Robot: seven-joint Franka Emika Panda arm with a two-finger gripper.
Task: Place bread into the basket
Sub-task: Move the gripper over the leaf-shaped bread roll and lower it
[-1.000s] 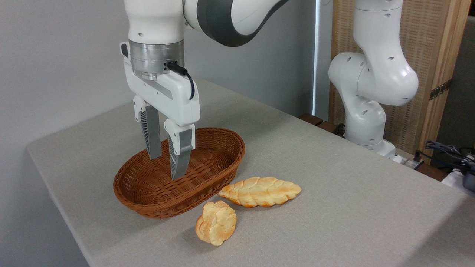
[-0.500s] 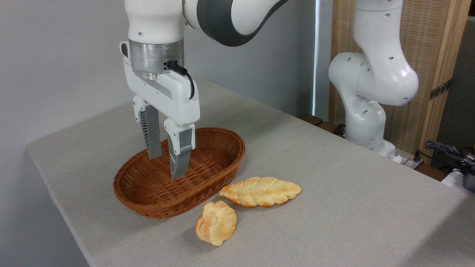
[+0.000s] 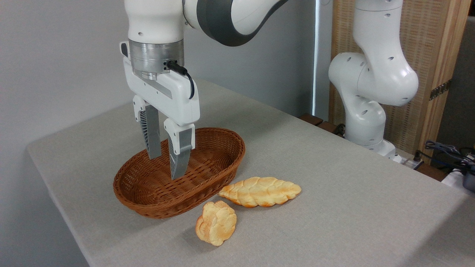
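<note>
The bread (image 3: 260, 191), a long braided loaf with golden-brown patches, lies flat on the grey table just right of the basket. The basket (image 3: 207, 185) is oval, reddish-brown wicker, and nothing lies inside it. My gripper (image 3: 165, 167) hangs above the basket's interior, fingers pointing down, fully open and holding nothing. It is well to the left of the bread and not touching it.
A smaller round lobed bun (image 3: 216, 223) sits in front of the basket, near the table's front edge. The arm's white base (image 3: 365, 111) stands at the table's far right, with cables (image 3: 449, 152) beyond it. The table (image 3: 334, 193) extends bare to the right of the bread.
</note>
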